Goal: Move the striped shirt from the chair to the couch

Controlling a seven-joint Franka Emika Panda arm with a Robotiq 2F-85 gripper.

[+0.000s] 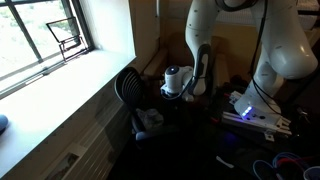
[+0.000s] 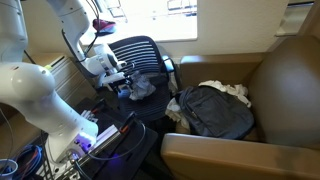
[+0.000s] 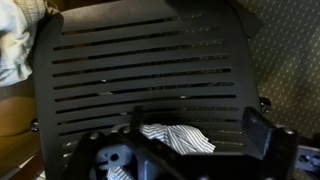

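One crumpled striped shirt on slatted black chair, jaws spread wide, seemingly flanking it

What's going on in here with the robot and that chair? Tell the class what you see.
The robot's gripper hangs low over the black office chair, where the striped shirt lies crumpled on the seat. In the wrist view the jaws stand open on either side of the shirt, not closed on it. The brown couch next to the chair holds a dark backpack and a white cloth. The shirt is not yet on it.
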